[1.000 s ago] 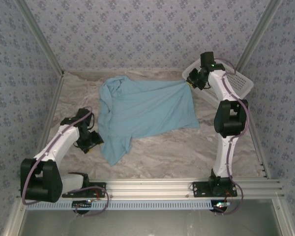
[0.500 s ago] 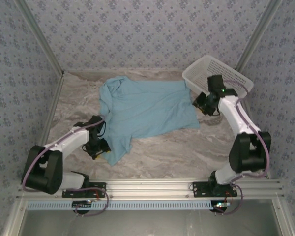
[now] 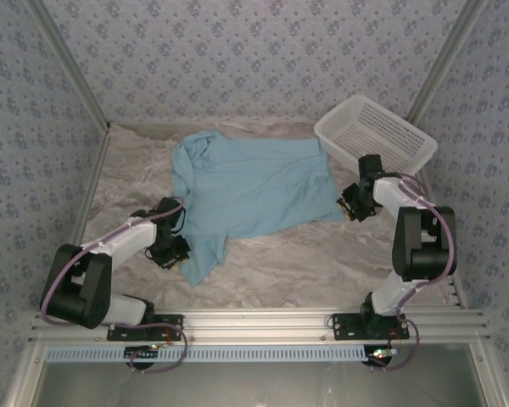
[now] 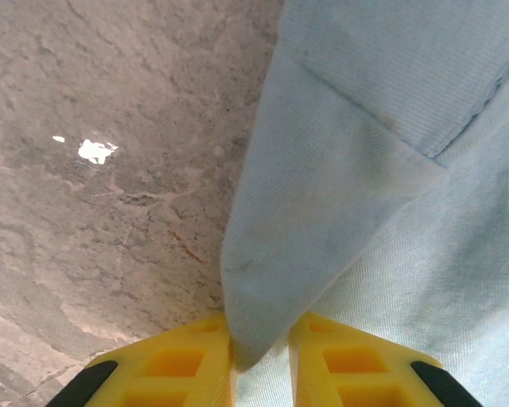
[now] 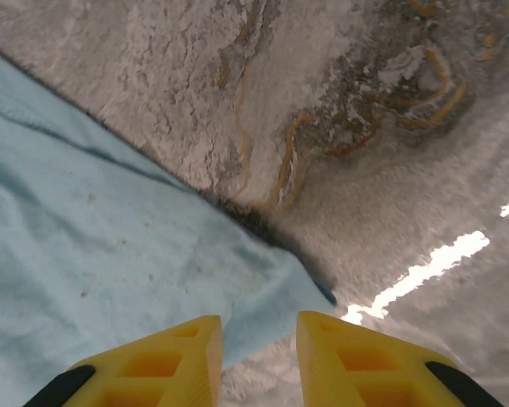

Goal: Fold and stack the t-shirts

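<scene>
Since a second before, the left hand (image 3: 176, 254) had slid onto the 7 o'clock tail of the t-shirt (image 3: 250, 186) and narrowed, pinching a fold. The right hand (image 3: 353, 209) had left the basket (image 3: 375, 136) at 2 o'clock and hung slightly open, empty, over the shirt's 4 o'clock corner. The shirt lay spread mid-worktop (image 3: 305, 263).

Top camera high, looking down on whole table (image 3: 305, 254). Wrist cameras close, downward; all share t-shirt (image 3: 254, 182) edges.

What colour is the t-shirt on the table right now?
Light blue t-shirt, plain on the side facing up; best seen in the top external view.
</scene>
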